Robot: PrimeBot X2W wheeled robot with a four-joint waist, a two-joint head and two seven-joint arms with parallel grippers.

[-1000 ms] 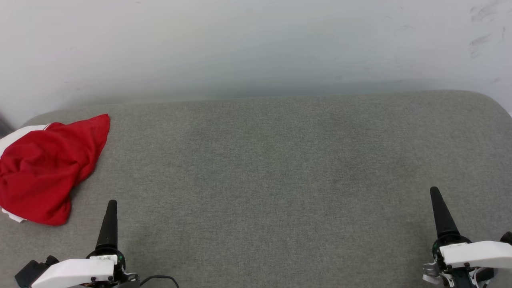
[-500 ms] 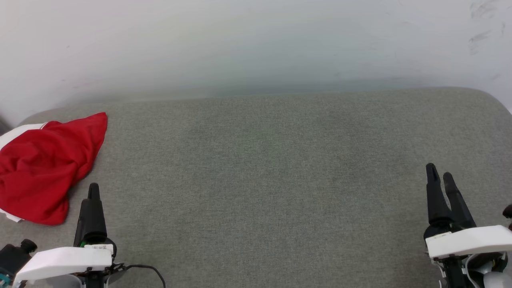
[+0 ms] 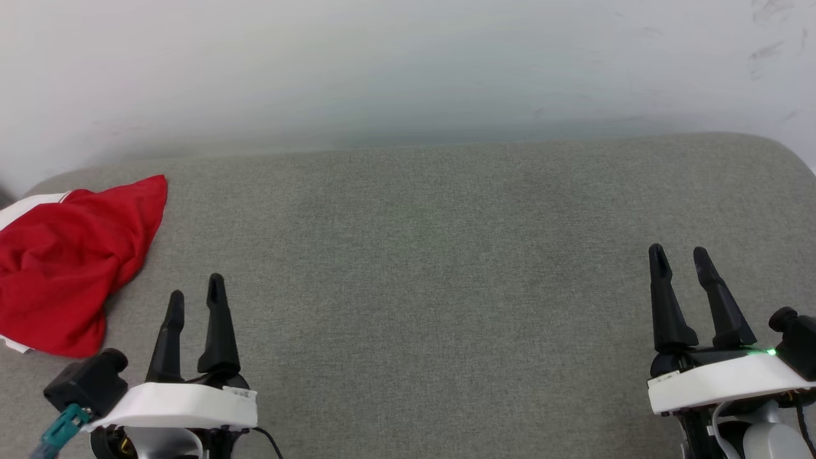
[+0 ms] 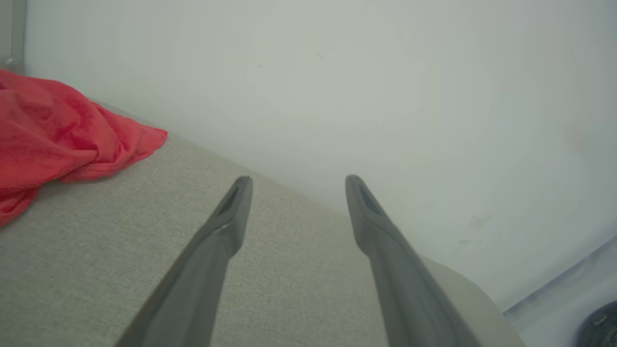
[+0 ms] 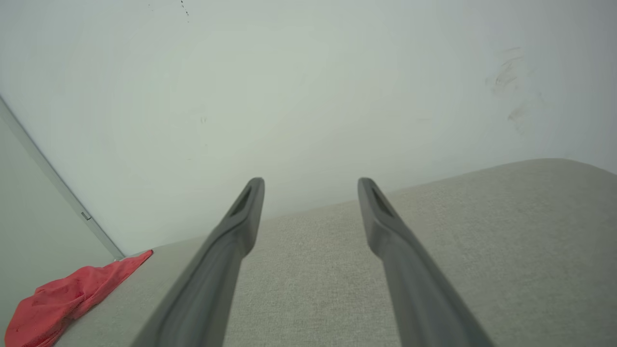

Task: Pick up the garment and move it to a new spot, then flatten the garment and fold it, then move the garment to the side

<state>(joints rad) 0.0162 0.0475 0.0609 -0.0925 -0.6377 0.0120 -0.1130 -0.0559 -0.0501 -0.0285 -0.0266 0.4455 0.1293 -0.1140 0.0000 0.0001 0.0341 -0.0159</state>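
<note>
While both arms rise above the near edge of a grey fabric-covered counter (image 3: 414,255), a red garment (image 3: 70,255) lies crumpled in a heap at the counter's far left end, close to the pale wall (image 3: 382,76) behind it. A strip of white sleeve shows at its upper left edge and a scrap of white at its lower edge. Any lettering is hidden in the folds. 1 red corner juts toward the back right.

The left pincer (image 3: 196,288) sits near the garment's right side but apart from it. Its 2 dark fingers are spread wide with nothing between them. The right pincer (image 3: 678,252) is at the far right, well apart from the garment, equally spread and empty.

From the left wrist, the garment (image 4: 58,135) fills the upper left, beyond the spread left pincer (image 4: 299,180). From the right wrist, it is a small red patch (image 5: 67,299) at the bottom left, far past the right pincer (image 5: 311,182).

The cloth looks light, soft and limp, so it will likely sag and trail from any single hold and may drag on the textured counter. The jutting red corner or a raised fold on the near right side seems the best place to pinch. A deep bite into the heap risks catching several layers, which would make flattening harder.
</note>
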